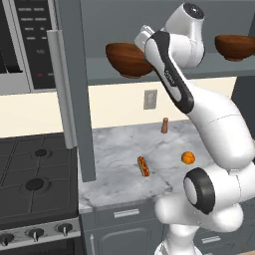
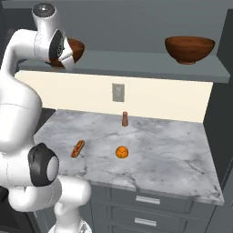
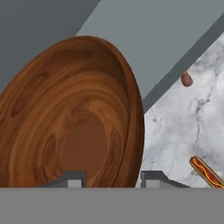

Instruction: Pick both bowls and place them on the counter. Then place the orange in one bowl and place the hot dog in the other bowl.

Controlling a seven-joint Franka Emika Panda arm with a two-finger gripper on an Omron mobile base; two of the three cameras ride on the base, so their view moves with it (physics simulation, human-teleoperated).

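One reddish-brown bowl (image 1: 124, 60) (image 2: 76, 47) sits upright at the left end of the grey shelf (image 2: 136, 63). My gripper (image 3: 113, 179) is open at that bowl (image 3: 74, 122), its wall between the two fingertips. The other bowl (image 1: 234, 46) (image 2: 189, 49) stands upright at the shelf's right end. Below on the marble counter (image 2: 173, 150) lie the orange (image 1: 188, 158) (image 2: 121, 152) and, to its left, the hot dog (image 1: 144, 166) (image 2: 78, 148) (image 3: 208, 172).
A small brown shaker (image 1: 164, 125) (image 2: 124, 119) stands near the back wall under a wall outlet (image 1: 150, 99). A black stovetop (image 1: 35, 174) lies left of the counter, with a microwave (image 1: 25, 40) above it. A grey upright panel (image 1: 79, 99) divides them.
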